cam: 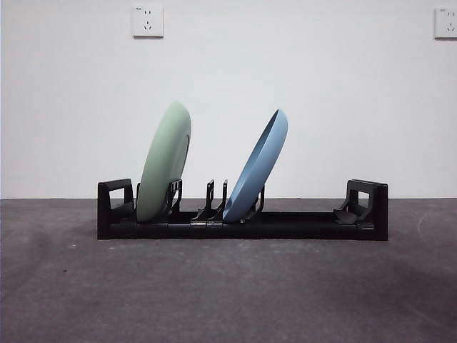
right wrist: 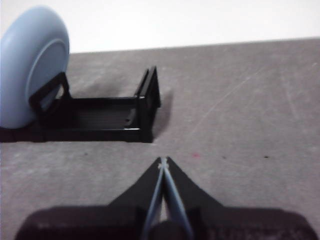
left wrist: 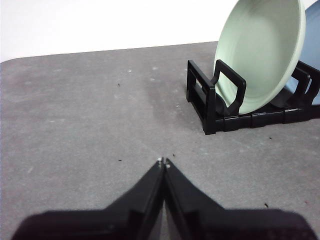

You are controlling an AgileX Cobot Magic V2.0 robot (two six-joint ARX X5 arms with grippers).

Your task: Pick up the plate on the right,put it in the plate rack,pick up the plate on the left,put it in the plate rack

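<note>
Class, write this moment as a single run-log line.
green plate: in plate rack, leaning | blue plate: in rack, leaning | left gripper: shut, empty, off rack | right gripper: shut, empty

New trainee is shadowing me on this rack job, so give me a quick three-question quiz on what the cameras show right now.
1. True or false: both plates stand in the rack.
2. Which plate sits nearer the rack's middle: A) green plate B) blue plate?
3. Fill in: the left claw and right claw are both ____ and hold nothing.

Key: 1 true; 2 B; 3 shut.
</note>
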